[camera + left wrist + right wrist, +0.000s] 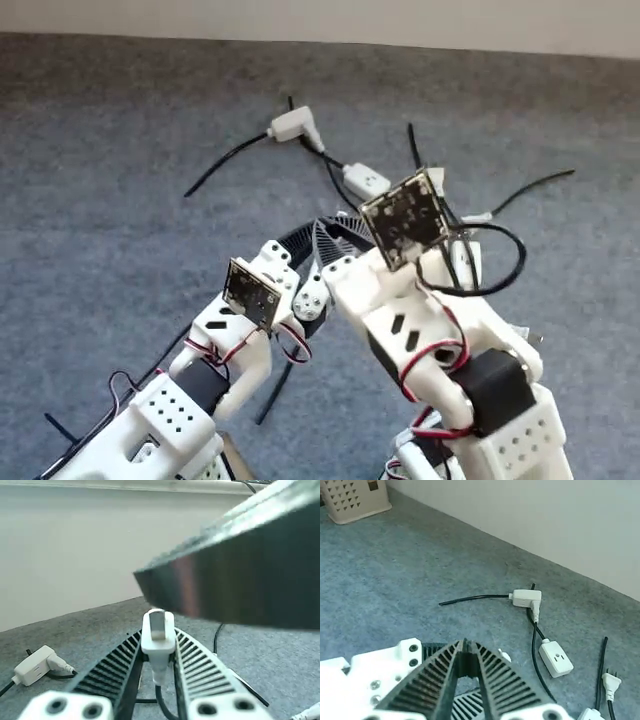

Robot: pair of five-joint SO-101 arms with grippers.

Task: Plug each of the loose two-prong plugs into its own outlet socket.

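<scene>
My left gripper (158,636) is shut on a white two-prong plug (158,645), prongs pointing away from the wrist and its black cord running back between the fingers. My right gripper (465,647) is shut, its fingertips together, right beside the left gripper (300,243) over the carpet. Farther off lies a white outlet (526,597) with a plug (535,611) seated in it. A second outlet socket (555,658) lies free on its cord, and a loose plug (611,682) lies past it.
Black cords (225,160) trail across the grey carpet (120,200) around the outlets. A beige slotted basket (355,497) stands by the wall. The right arm's camera board (240,575) hangs close above the held plug.
</scene>
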